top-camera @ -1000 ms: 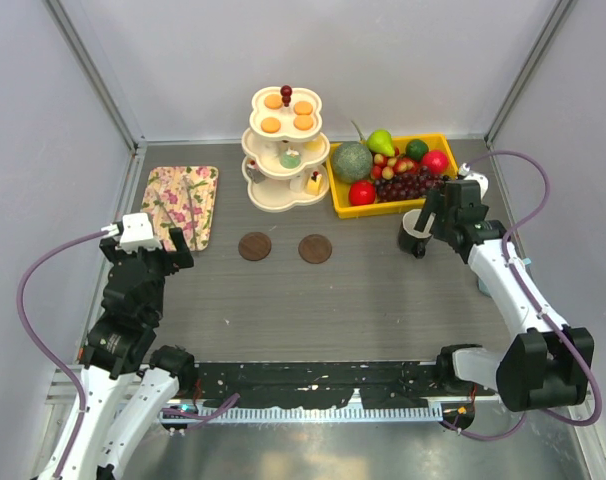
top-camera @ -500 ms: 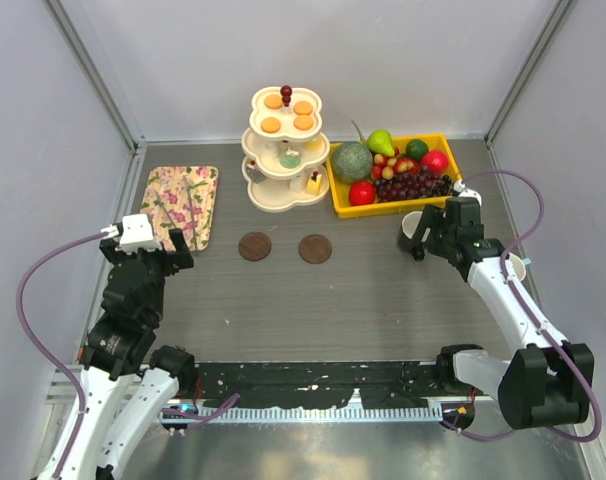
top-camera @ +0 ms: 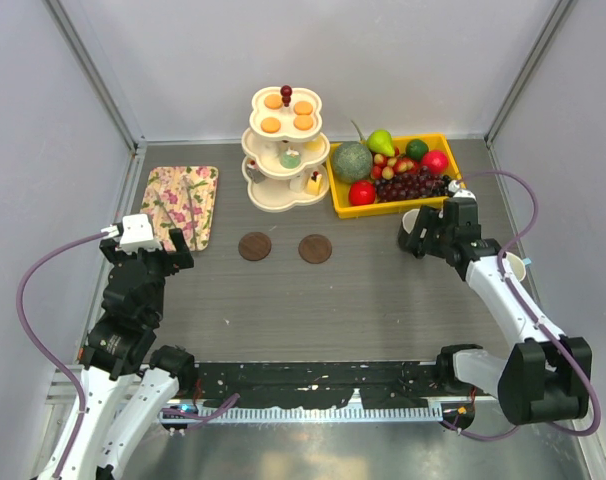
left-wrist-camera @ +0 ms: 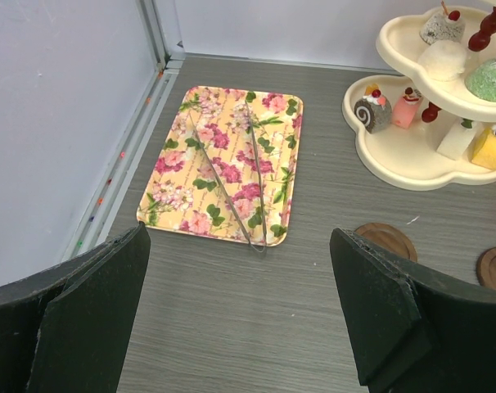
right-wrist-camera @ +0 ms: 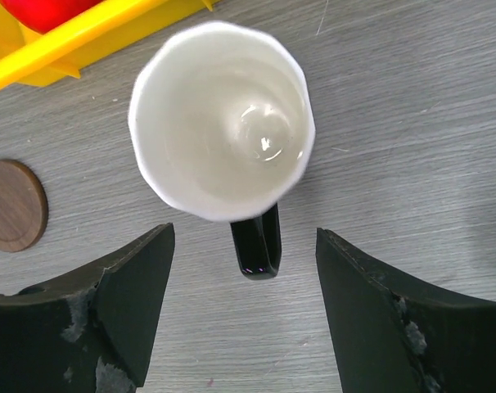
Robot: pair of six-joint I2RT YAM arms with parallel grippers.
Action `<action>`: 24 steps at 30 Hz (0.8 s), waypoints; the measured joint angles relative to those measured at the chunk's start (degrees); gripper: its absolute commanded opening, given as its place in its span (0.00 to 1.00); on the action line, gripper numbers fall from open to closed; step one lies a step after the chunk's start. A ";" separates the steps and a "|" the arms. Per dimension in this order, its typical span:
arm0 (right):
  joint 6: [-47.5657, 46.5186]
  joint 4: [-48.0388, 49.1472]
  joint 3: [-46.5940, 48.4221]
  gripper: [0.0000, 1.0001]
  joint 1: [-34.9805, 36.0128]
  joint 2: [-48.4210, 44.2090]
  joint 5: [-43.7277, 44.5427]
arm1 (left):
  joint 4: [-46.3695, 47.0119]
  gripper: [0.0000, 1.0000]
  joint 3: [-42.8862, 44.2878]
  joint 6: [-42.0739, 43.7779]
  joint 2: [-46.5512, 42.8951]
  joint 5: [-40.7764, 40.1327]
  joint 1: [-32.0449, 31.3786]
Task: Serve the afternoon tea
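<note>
Right gripper (right-wrist-camera: pixel 241 237): I read the jaws as parted and holding nothing. They stand one on each side of the handle of the black mug (right-wrist-camera: pixel 223 131), with bare table showing between each finger and the handle. The mug is upright on the table (top-camera: pixel 363 290), its white inside facing the wrist camera and its handle pointing back toward the gripper. It stands just in front of the yellow tray (right-wrist-camera: pixel 68 41) of fruit. One brown coaster (right-wrist-camera: pixel 11 205) lies to the mug's left, and a second coaster (top-camera: pixel 254 246) lies further left.

A pale cup (top-camera: pixel 516 267) shows beside the right forearm. It is mostly hidden, so I cannot confirm what it is.

Left gripper (left-wrist-camera: pixel 238 270): the jaws are fully spread and empty, hanging above the table near the flowered tray (left-wrist-camera: pixel 170 205). Metal tongs (left-wrist-camera: pixel 232 176) lie on that tray.

The tiered stand (top-camera: pixel 258 195) sits at the back, between the flowered tray and the yellow tray. The round orange tarts (top-camera: pixel 288 110) are on its top tier. The yellow cake wedge (left-wrist-camera: pixel 489 147) is on its bottom tier.
</note>
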 measured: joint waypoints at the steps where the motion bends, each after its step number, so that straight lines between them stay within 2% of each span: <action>1: -0.04 0.11 0.00 0.71 0.00 0.74 -0.24 | 0.00 0.99 0.00 0.02 0.00 0.00 0.00; 6: -0.13 0.33 0.00 0.68 0.35 5.16 -0.98 | 0.00 0.99 0.00 0.02 0.00 0.00 -0.02; 14: -0.37 1.66 0.09 0.54 2.25 10.49 -0.11 | 0.02 0.99 -0.11 0.00 -0.02 0.00 -0.04; 20: -1.03 1.99 0.13 0.34 4.17 12.35 2.49 | 0.02 0.99 -0.13 0.02 -0.02 0.00 -0.04; 24: -2.19 1.86 0.24 0.18 6.80 12.31 6.14 | 0.02 0.99 -0.17 0.02 -0.26 0.00 -0.09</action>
